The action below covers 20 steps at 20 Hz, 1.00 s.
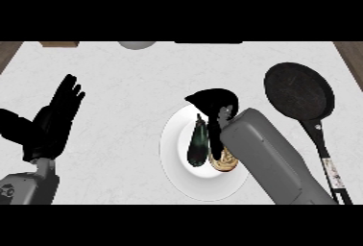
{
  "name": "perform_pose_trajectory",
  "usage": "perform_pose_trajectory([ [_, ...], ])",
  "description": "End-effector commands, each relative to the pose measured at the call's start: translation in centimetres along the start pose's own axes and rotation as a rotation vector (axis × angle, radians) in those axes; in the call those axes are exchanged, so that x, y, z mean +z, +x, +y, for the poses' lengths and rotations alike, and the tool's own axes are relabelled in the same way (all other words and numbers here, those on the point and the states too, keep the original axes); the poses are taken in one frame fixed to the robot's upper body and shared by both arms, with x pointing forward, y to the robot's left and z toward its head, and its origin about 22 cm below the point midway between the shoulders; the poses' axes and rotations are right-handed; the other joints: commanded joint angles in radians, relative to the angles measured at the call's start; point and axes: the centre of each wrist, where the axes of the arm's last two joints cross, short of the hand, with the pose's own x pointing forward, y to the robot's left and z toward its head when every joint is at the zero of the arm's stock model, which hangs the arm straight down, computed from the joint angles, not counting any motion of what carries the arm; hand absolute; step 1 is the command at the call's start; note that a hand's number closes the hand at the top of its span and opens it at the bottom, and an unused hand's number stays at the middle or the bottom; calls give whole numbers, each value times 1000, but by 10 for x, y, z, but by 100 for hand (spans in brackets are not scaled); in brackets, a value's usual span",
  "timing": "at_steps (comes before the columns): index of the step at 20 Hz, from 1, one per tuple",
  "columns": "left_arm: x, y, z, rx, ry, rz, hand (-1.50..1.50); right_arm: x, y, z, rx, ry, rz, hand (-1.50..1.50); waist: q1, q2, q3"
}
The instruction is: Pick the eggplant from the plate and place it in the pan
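resting open near the counter's (142, 72) left edge, left hand (50, 122) with fingers straight and raised, holding nothing; lying lengthwise on the white plate (177, 173) toward the counter's middle, dark eggplant (198, 144), with a round tan item (224, 161) just beside it on the same plate, partly hidden by the grey forearm; hovering over the eggplant's far end, right hand (216, 105) with fingers curled downward around the tip, though whether touching or pinching is not clear; sitting near the counter's right edge, black pan (297, 91), handle pointing toward the near edge, nothing in it; judging the step as the grasp on the eggplant, not yet lifted; calling next for closing around the eggplant, lifting clear of the plate, then carrying rightward over the pan's rim.
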Motion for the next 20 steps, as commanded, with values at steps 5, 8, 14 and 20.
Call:
perform_pose_trajectory([
  [5,-17,9,1,-6,15,-14,0,-22,10,2,16,52,7,-150,-3,1,0],
  [8,11,-8,-15,5,-2,-14,0,-43,-8,34,-3,44,-5,-150,4,1,0],
  [14,-1,-8,2,2,0,4,0,-50,2,64,-25,39,-20,-150,-2,0,0],
  [20,4,5,-8,5,-17,0,0,-61,7,65,-56,54,-1,-150,10,0,0],
])
